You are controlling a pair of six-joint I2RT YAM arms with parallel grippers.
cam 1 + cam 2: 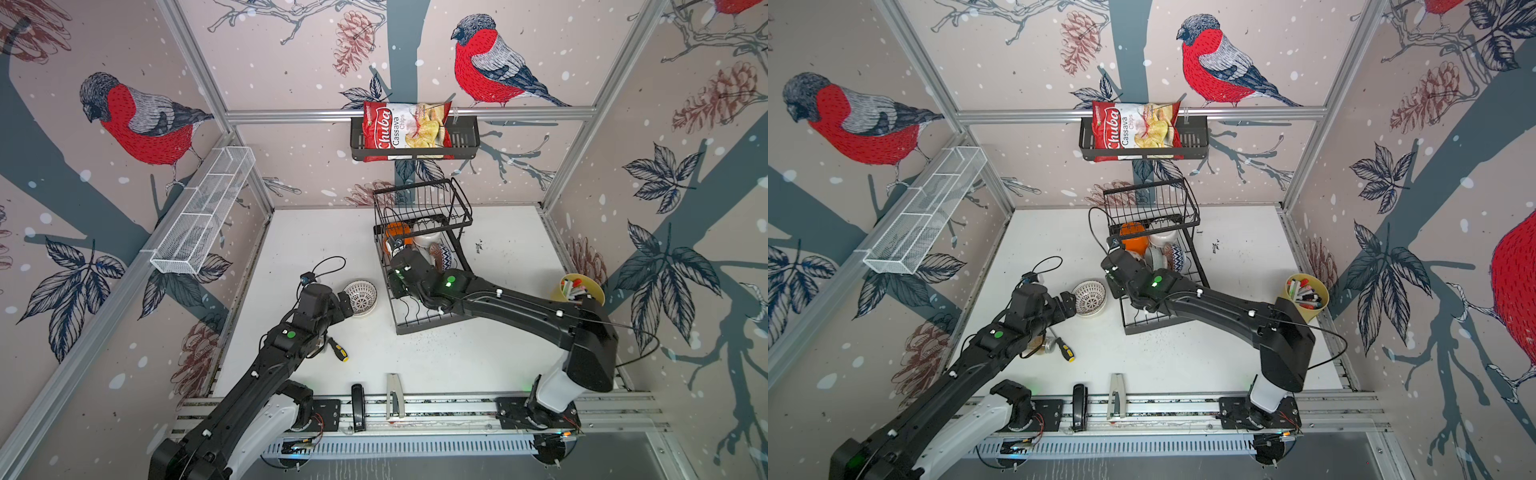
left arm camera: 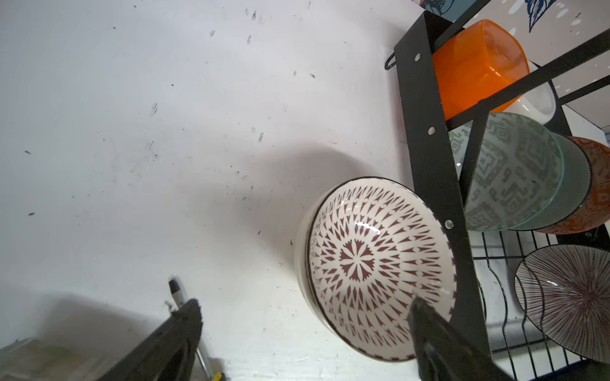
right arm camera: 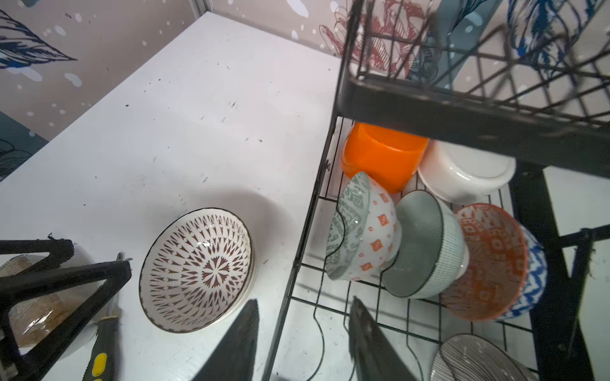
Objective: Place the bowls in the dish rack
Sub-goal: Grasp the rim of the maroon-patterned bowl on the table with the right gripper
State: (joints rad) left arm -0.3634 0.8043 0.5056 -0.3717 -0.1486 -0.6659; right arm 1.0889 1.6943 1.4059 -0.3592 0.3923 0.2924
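White ceramic bowl with a brown star pattern stands on the table, just beside the black wire dish rack. The left gripper is wide open near the bowl's rim and holds nothing. The right gripper is partly open and empty at the rack's edge. The other bowls lie in the lower tray.

The only print I can read is on the red chips bag standing in the black wall basket at the back. It says "Chuba" in big white letters on the red half, with "Cassava Chips" in dark letters beside it on the pale half, all running sideways. A small white mark on the black device by the front rail is too small to read.
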